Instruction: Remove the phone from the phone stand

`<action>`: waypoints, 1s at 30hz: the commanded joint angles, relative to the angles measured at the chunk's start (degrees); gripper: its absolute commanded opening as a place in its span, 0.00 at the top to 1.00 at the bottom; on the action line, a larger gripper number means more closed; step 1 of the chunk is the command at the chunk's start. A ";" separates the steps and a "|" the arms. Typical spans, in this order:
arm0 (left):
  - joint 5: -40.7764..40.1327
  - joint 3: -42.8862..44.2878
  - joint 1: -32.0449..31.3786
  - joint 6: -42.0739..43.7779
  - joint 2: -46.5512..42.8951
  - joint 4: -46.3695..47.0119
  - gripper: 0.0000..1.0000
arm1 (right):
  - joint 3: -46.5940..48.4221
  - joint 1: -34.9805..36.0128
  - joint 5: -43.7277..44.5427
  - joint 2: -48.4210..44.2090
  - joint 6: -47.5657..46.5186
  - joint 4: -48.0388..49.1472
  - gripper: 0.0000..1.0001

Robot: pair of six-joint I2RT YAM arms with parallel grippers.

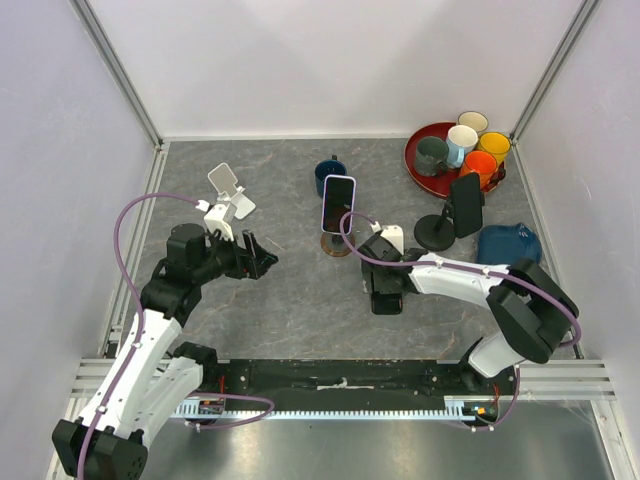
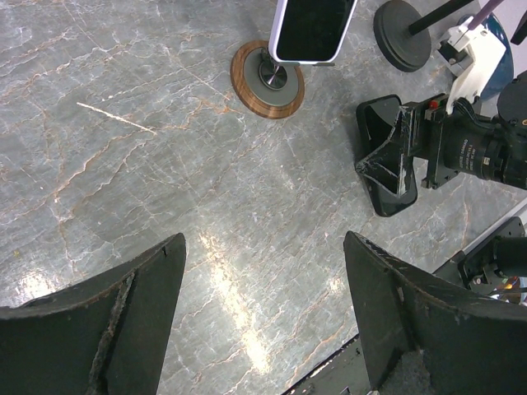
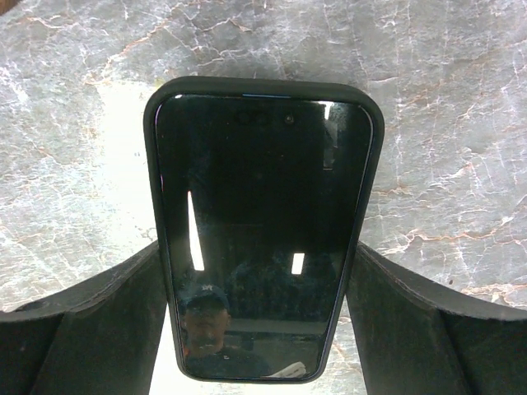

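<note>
Both phone [image 3: 262, 164] edges unclamped, right claw [image 3: 259, 251]

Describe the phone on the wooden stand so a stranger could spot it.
On the grey table, just beyond the right gripper, a round wooden stand holds an upright phone. Its pale case sets it apart from the black phone on the black stand near the red tray.

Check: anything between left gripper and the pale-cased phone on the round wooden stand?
Nothing visible: only grey marble table between left gripper and pale-cased phone on its round wooden stand. Right gripper, around a black-cased phone, sits aside.
</note>
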 commanded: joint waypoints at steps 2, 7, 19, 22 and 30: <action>0.09 1.92 -0.22 1.83 -0.62 0.78 0.16 | -1.41 -0.43 -0.09 -1.91 1.69 -0.12 0.09; 0.17 1.75 -0.30 1.83 -0.71 0.78 0.16 | -0.80 -0.34 0.00 -3.94 1.69 -0.21 0.02; 0.44 1.57 -0.22 1.74 -0.62 0.96 0.16 | 2.62 -0.34 0.35 -16.41 -4.45 -0.39 0.02; 0.79 1.57 -0.22 1.65 -0.45 1.14 0.16 | 4.64 -0.26 -1.05 -20.63 -9.80 1.36 0.02; 2.81 0.61 -0.13 1.48 -1.06 3.07 0.16 | 1.31 -0.34 -10.81 -31.00 -23.09 18.66 0.02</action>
